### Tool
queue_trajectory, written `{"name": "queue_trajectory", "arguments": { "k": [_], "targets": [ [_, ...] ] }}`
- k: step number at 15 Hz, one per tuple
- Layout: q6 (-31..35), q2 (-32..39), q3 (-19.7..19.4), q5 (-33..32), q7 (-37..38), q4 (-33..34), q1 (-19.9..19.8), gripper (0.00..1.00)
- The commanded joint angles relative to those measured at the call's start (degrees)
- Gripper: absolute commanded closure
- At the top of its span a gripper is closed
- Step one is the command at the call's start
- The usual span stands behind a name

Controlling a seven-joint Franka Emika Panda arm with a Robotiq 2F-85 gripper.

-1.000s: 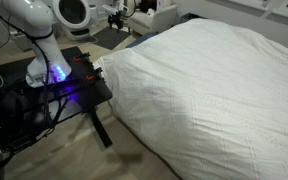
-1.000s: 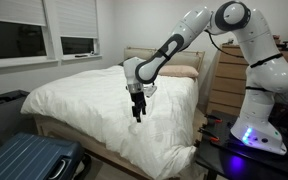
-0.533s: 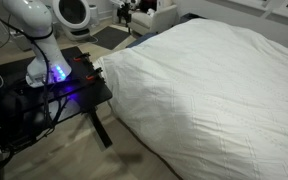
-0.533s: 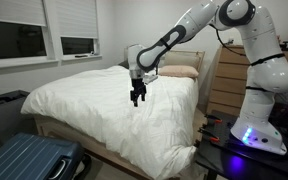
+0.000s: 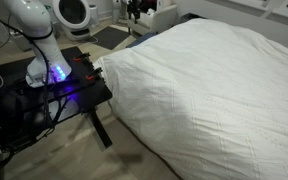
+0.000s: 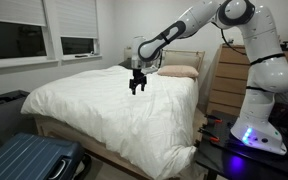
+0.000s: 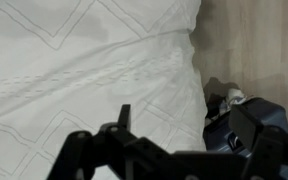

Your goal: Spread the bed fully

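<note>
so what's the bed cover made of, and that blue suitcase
Bed cover: soft white fabric, matte, seemingly quilted; it wrinkles, and the wrist view shows stitched zigzag lines. Suitcase: likely hard plastic shell, slight sheen, moulded ribs.

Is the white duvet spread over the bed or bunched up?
Mostly spread: the duvet reaches the pillows and drapes over the near edges, though wrinkled. The gripper hangs above it, open and empty.
</note>
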Motion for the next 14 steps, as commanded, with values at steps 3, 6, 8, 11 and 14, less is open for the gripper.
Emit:
{"name": "queue_trajectory", "arguments": {
  "k": [3, 6, 8, 11, 14],
  "targets": [
    [2.2, -0.7, -1.3, 1.6, 3.8, 2.7, -1.4, 0.00],
    [3.1, -0.4, -1.8, 2.2, 5.8, 4.7, -1.9, 0.00],
    [3.8, -0.3, -2.4, 2.3, 6.8, 5.5, -2.0, 0.00],
    [4.5, -0.6, -3.0, 2.2, 8.3, 5.9, -2.2, 0.00],
    [3.9, 0.0, -3.1, 1.4, 7.3, 6.1, -2.2, 0.00]
  ]
}}
